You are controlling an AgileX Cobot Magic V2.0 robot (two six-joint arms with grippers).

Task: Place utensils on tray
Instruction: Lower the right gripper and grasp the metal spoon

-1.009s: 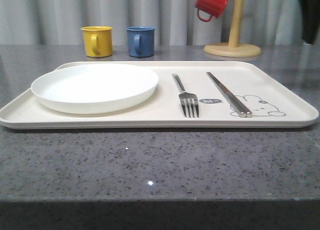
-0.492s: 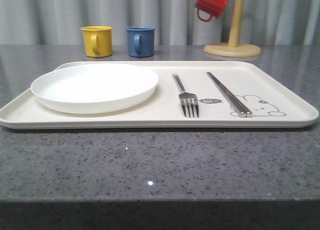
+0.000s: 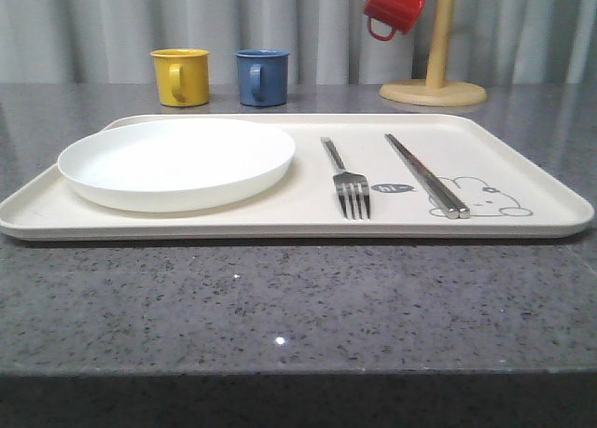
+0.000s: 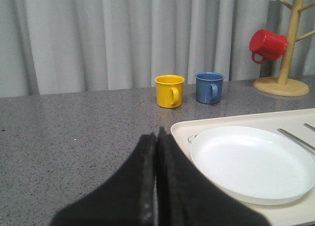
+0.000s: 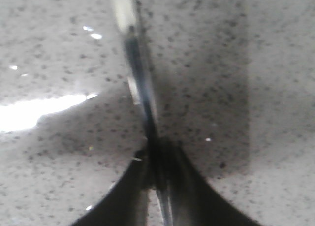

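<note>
The cream tray lies across the grey counter. On it rest the white plate at the left, the fork in the middle and the pair of chopsticks by the rabbit drawing. My right gripper is closing around the spoon's slim shiny handle, which sticks out over speckled counter; its bowl is out of view. My left gripper is shut with nothing in it, just off the tray's left end, near the plate.
A yellow mug and a blue mug stand behind the tray. A red mug hangs on a wooden mug tree at the back right. Bare counter runs along the front edge.
A dark piece of arm at the top right corner of the front view one second ago has left the picture. Everything on the tray lies as before.
</note>
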